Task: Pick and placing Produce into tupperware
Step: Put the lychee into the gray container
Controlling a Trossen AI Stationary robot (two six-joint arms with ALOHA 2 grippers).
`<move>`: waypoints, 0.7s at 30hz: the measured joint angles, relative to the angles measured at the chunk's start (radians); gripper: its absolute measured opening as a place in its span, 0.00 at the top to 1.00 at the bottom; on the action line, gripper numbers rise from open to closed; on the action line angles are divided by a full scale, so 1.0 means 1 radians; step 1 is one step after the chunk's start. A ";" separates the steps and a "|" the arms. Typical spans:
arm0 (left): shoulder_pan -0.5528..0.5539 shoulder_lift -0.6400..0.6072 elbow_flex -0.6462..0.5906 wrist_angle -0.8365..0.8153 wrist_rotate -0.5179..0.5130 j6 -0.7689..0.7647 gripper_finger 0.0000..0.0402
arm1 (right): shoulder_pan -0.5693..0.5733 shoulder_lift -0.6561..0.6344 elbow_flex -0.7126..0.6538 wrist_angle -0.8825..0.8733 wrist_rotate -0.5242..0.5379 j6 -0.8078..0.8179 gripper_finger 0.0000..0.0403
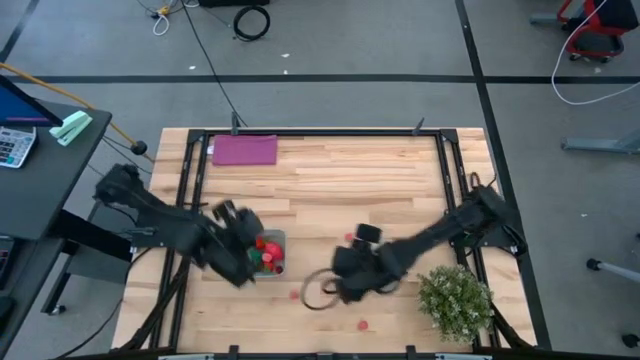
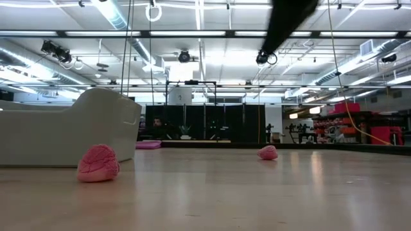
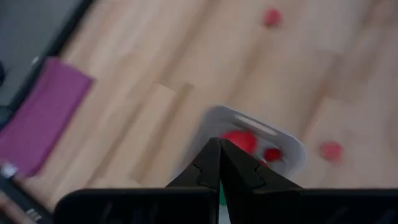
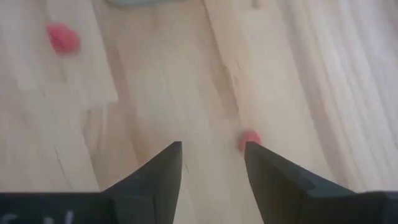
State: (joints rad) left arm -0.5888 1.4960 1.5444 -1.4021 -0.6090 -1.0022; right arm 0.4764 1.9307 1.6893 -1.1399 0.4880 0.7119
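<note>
**Desk:** Several toy fruits are already in the tub (image 1: 270,250), which sits at about eight o'clock from the table's centre. Your left gripper (image 1: 243,262) hangs over its near-left corner, fingers pressed together on nothing. Your right gripper (image 4: 211,152), fingers spread and empty, hovers near six o'clock with a small red fruit (image 4: 250,140) just beyond its fingertips.

**Operator:** What could go wrong from here?

**Desk:** You may straddle bare wood. In your right wrist view the red fruit lies off toward one finger, not between the two, so a straight drop would likely clip it and roll it away. These pieces are small and round; expect them to skid on the smooth wood (image 1: 340,170).

**Operator:** And on the way to the tub?

**Desk:** Your left arm is moving over the tub's edge, so bringing the right arm in risks a knock between the two. Shift the left out toward nine o'clock first.

**Operator:** Anything else nearby?

**Desk:** A bushy green plant (image 1: 455,300) stands at five o'clock, close beside your right arm. A purple mat (image 1: 244,150) lies at eleven o'clock, well clear. Loose pink fruits, one (image 2: 98,163) beside the tub's wall and another (image 2: 268,153) farther off, remain on the table.
</note>
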 joint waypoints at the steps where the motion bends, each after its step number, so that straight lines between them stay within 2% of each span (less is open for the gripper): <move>1: -0.014 0.030 0.000 0.022 0.010 0.013 0.96 | 0.027 -0.024 -0.042 0.008 0.028 0.041 0.55; 5: -0.065 0.159 0.000 0.100 0.104 0.040 0.96 | 0.127 -0.115 -0.194 0.030 0.116 0.220 0.55; 8: -0.090 0.254 0.000 0.150 0.198 0.131 0.96 | 0.187 -0.170 -0.292 0.033 0.139 0.336 0.55; 11: -0.108 0.343 0.000 0.209 0.249 0.237 0.94 | 0.216 -0.225 -0.362 0.034 0.145 0.398 0.55; 18: -0.095 0.509 0.000 0.526 0.316 0.432 0.80 | 0.201 -0.313 -0.421 0.037 0.204 0.534 0.55; 21: -0.079 0.538 0.000 0.576 0.344 0.444 0.72 | 0.198 -0.324 -0.421 0.042 0.223 0.541 0.55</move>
State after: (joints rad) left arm -0.6675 2.0345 1.5444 -0.8259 -0.2648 -0.5582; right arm 0.6743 1.6070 1.2682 -1.0981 0.7113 1.2533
